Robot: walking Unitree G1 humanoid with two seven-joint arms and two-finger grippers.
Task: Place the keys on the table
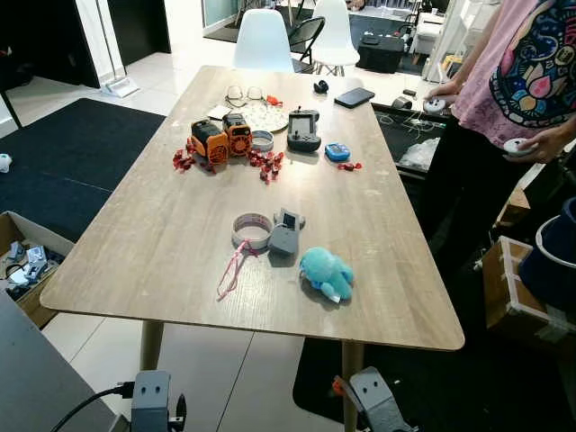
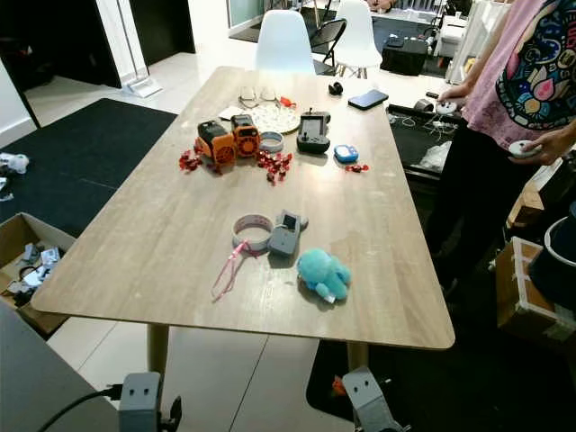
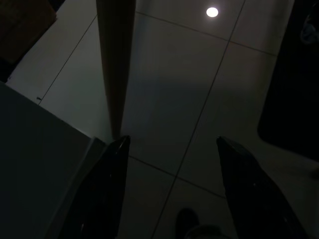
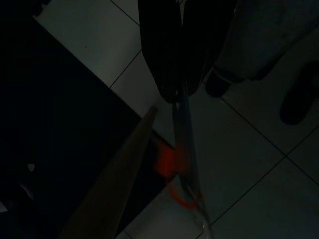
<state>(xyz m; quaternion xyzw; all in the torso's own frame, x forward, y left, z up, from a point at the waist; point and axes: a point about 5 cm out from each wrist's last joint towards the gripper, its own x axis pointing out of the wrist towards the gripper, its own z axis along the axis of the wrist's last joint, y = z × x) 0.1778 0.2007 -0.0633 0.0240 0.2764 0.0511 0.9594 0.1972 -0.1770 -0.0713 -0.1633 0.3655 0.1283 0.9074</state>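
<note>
Two grey boxy wrist blocks show low in the head view, the left (image 1: 150,400) with a black cable looping in, the right (image 1: 378,401) with an orange detail beside it. Each tool (image 3: 169,189) has long, black, tapering fingers (image 4: 167,55)

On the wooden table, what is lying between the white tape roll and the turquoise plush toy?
A small grey device with a little screen lies between the white tape roll and the turquoise plush toy, touching the roll. Both eye views show it.

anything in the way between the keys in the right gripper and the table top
Nothing visible blocks it. The right gripper hangs low by the table leg, shut on the keys. The table's near edge is bare left of the pink cord.
</note>
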